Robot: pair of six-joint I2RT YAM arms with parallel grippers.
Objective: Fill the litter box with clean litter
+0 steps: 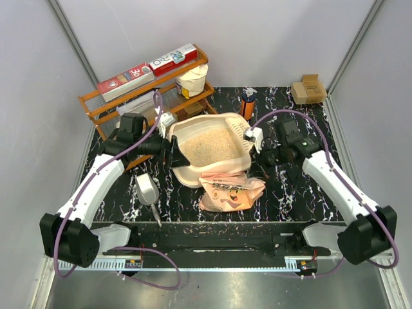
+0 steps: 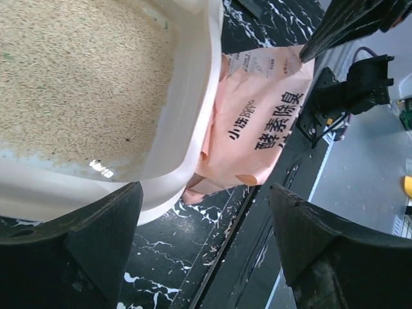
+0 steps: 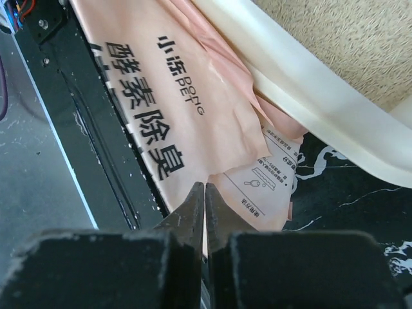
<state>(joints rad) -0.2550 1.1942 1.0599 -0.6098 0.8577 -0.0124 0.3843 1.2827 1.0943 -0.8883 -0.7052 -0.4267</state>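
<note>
**Litter in the tray, bag lying flat beside it**

The litter box sits near the middle of a black, white-veined table, tilted a little askew to the table's edges. Sandy-tan litter covers its floor; the slotted end is the right one. Just on the near side of the litter box lies the peach-orange bag, flat and crumpled, its dark characters facing up and one edge tucked under the tray's rim. A few stray granules dot the marbled surface by that corner.

The left gripper hangs at the litter box's left near corner with its jaws wide apart, holding nothing. The right gripper is at the right of the litter box, over the bag, its fingers pressed together with nothing visible between them.

To the left of the litter box and nearer is a grey scoop. Behind the litter box to the left stands an orange wooden rack with a white sack on it and long red-and-white cartons on top. Behind it to the right are an orange bottle and, farther right, a cardboard box. Plain grey walls close in three sides.
</note>
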